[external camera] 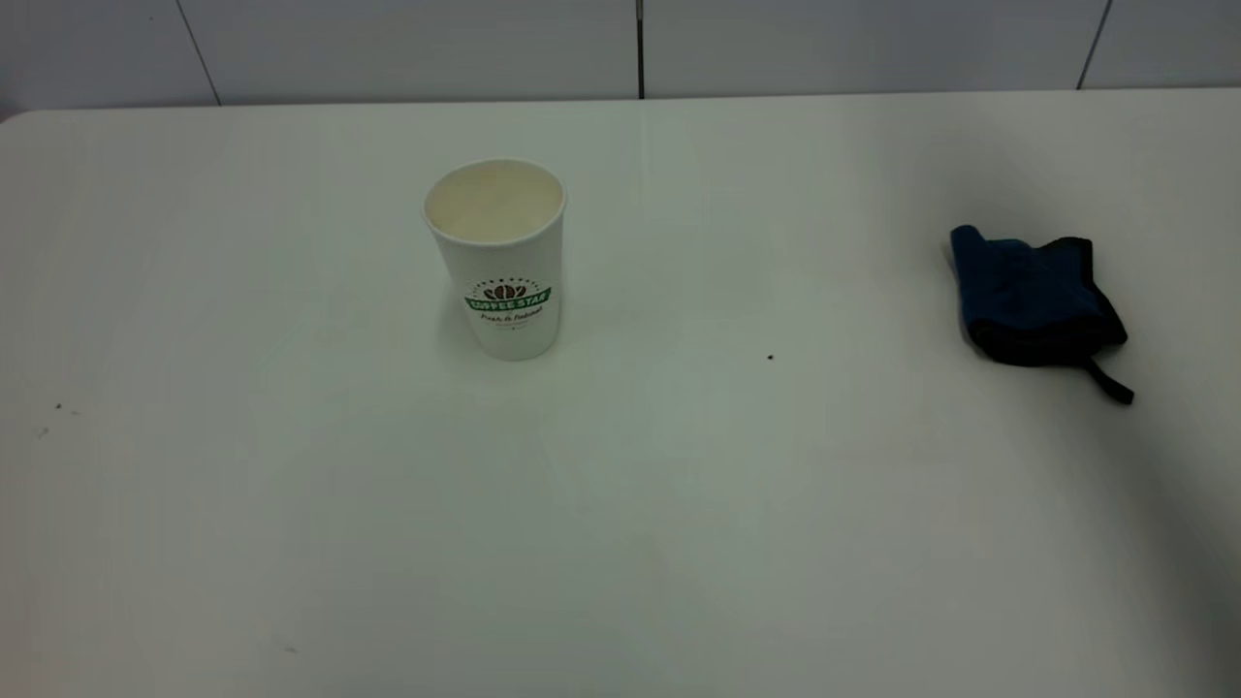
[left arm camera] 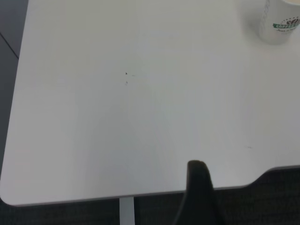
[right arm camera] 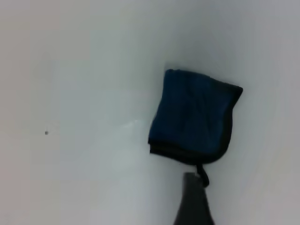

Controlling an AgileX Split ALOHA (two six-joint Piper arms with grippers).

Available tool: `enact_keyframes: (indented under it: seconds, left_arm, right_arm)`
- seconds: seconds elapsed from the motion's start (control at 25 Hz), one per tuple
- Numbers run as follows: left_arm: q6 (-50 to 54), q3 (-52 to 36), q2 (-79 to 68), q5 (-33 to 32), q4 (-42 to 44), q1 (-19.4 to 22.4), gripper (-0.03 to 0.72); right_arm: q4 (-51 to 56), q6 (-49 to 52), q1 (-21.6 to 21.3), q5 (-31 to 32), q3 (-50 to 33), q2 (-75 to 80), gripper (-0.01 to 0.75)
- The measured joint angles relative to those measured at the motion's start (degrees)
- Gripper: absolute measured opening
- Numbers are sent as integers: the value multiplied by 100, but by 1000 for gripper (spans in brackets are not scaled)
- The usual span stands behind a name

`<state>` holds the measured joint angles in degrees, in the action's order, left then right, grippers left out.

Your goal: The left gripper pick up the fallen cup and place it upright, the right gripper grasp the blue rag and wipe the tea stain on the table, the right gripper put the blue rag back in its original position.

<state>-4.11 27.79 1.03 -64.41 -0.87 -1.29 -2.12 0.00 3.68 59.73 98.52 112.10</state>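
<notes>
The cup stands upright on the table, left of centre, with its green logo facing the camera. Its lower part also shows in the left wrist view. The blue rag lies bunched at the table's right side, its black strap trailing toward the front. It also shows in the right wrist view. No tea stain shows on the table. Neither arm is in the exterior view. A dark part of the left gripper hangs over the table's near edge, far from the cup. A dark part of the right gripper sits just short of the rag's strap.
A tiny dark speck lies between cup and rag. A few small marks sit near the table's left side. A grey panelled wall runs behind the table's far edge.
</notes>
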Motion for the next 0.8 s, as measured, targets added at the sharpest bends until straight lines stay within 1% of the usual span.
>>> enact_keyframes:
  seconds: [0.12,0.24,0.44,0.56,0.68,0.8]
  left_arm:
    - [0,0,0,0,0,0,585]
    - [0,0,0,0,0,0,585]
    - [0,0,0,0,0,0,585]
    - [0,0,0,0,0,0,585]
    - [0,0,0,0,0,0,585]
    - [10,0,0,0,0,0,585]
  right_arm:
    - [51,0,23,362,-911,-1235,553]
    - [57,0,23,576,-2115,-2378,538]
    - [63,223,23,605,-4361,-4442,535]
    - [63,467,23,629,-5473,-5827,535]
    - [63,600,23,607,-6288,-7095,535]
    - [57,625,23,421,-6845,-8136,535]
